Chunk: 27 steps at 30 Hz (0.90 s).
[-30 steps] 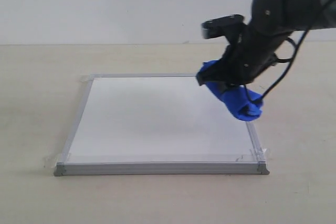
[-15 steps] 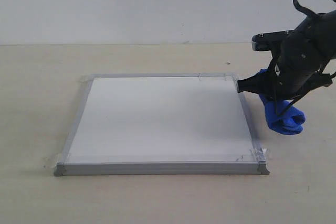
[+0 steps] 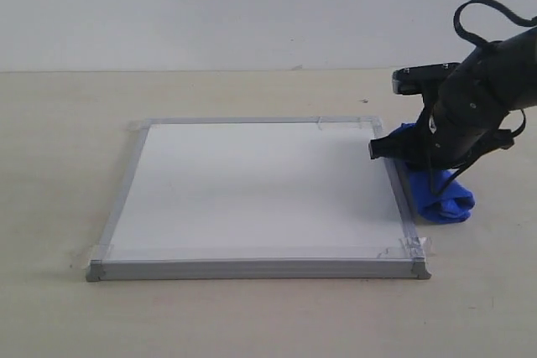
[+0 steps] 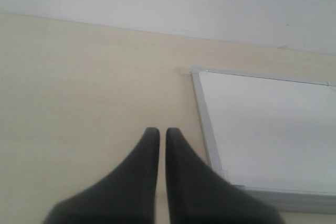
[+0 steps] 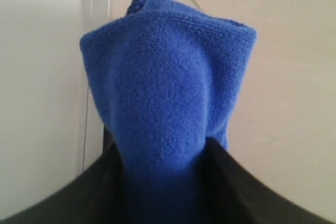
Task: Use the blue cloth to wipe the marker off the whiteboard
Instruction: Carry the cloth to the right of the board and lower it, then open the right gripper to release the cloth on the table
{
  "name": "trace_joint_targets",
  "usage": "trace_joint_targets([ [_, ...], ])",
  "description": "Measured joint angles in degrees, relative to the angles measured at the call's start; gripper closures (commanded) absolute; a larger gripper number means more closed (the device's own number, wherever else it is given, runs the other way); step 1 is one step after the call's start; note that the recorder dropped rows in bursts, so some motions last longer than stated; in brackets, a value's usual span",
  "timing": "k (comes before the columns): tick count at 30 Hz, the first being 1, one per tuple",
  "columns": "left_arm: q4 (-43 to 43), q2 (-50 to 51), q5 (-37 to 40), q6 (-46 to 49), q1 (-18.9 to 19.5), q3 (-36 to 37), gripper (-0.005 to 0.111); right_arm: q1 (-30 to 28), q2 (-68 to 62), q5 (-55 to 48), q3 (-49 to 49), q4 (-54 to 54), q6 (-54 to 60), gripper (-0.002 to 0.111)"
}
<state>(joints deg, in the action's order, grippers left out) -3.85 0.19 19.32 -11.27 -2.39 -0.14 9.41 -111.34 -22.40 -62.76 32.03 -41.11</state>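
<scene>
Just right of the whiteboard (image 3: 252, 190), right hand (image 5: 163, 153) opening around the blue cloth (image 3: 445, 203); left hand (image 4: 158, 137) pinched closed

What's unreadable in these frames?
Right pincer: tips buried in cloth, right wrist view; arm covers them in exterior view.
Whiteboard: cut off by the picture edge, left wrist view.
Marker: none seen; board edge behind arm hidden, exterior view.
Left pincer: outside exterior view.

Blue cloth (image 3: 445, 201), bunched, rests on table between right gripper's opening fingers. Whiteboard (image 3: 252, 182), silver-framed, is laid flat just beside gripper.
</scene>
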Motion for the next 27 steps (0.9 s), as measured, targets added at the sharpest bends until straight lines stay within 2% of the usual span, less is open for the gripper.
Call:
trace_joint_targets([
  [1, 0.00, 0.00, 0.00, 0.00, 0.00, 0.00, 0.102, 0.00, -0.24, 0.13, 0.00, 0.00, 0.13, 0.047],
  [3, 0.00, 0.00, 0.00, 0.00, 0.00, 0.00, 0.102, 0.00, -0.65, 0.13, 0.00, -0.12, 0.42, 0.044],
  [13, 0.00, 0.00, 0.00, 0.00, 0.00, 0.00, 0.102, 0.00, 2.38, 1.07, 0.00, -0.44, 1.46, 0.045],
  [15, 0.00, 0.00, 0.00, 0.00, 0.00, 0.00, 0.102, 0.00, 3.80, 1.51, 0.00, -0.44, 1.46, 0.057],
  [19, 0.00, 0.00, 0.00, 0.00, 0.00, 0.00, 0.102, 0.20, 4.81, 1.63, 0.13, -0.44, 2.15, 0.103],
  [20, 0.00, 0.00, 0.00, 0.00, 0.00, 0.00, 0.102, 0.33, 4.81, 1.95, 0.46, -0.44, 2.58, 0.108],
  [27, 0.00, 0.00, 0.00, 0.00, 0.00, 0.00, 0.102, 0.33, 3.44, 6.34, 3.76, -0.55, 3.16, 0.107],
])
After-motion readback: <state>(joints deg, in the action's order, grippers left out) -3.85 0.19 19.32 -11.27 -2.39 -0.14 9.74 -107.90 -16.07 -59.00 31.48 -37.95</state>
